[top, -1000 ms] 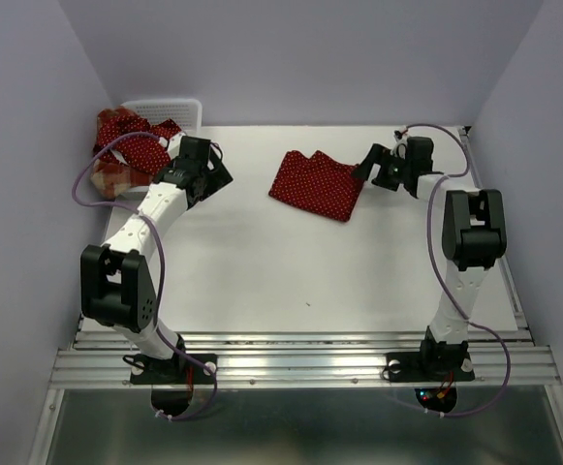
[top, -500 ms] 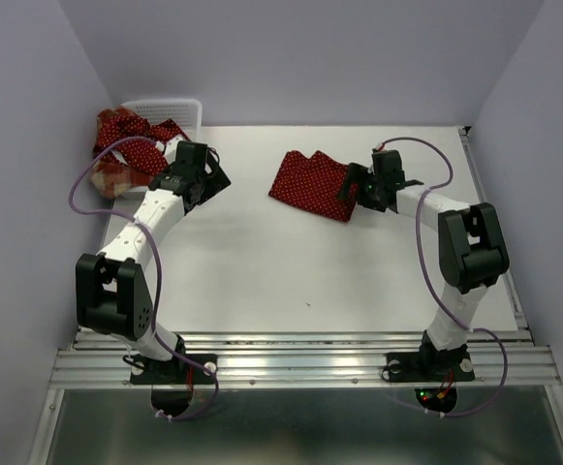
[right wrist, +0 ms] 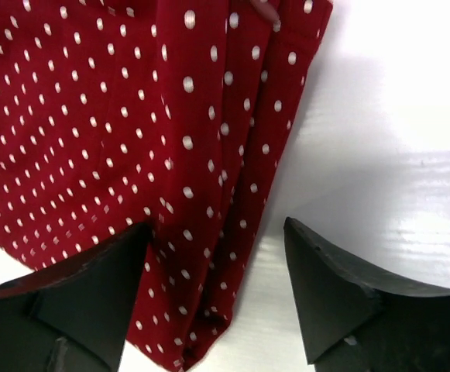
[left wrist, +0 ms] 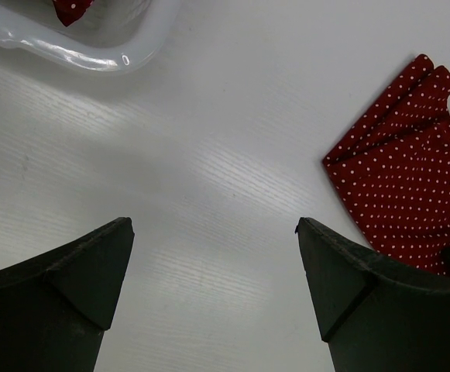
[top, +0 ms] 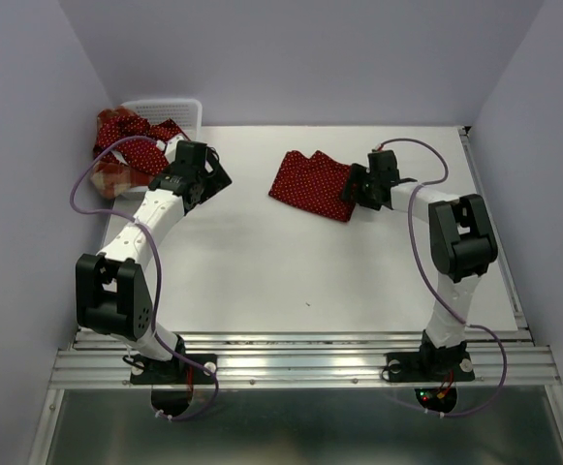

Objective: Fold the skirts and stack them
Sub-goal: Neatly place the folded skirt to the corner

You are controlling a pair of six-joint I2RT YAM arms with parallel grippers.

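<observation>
Right arm reaches far, wrist bent left. Right gripper low at right edge of folded skirt mid-table, fingers apart, straddling cloth edge. Left arm stretched toward basket; left gripper wide open over table. Other skirts heaped at basket.

A flat white table carries a folded dark red, white-dotted cloth skirt toward its far side and a white plastic mesh basket at its far left corner.
</observation>
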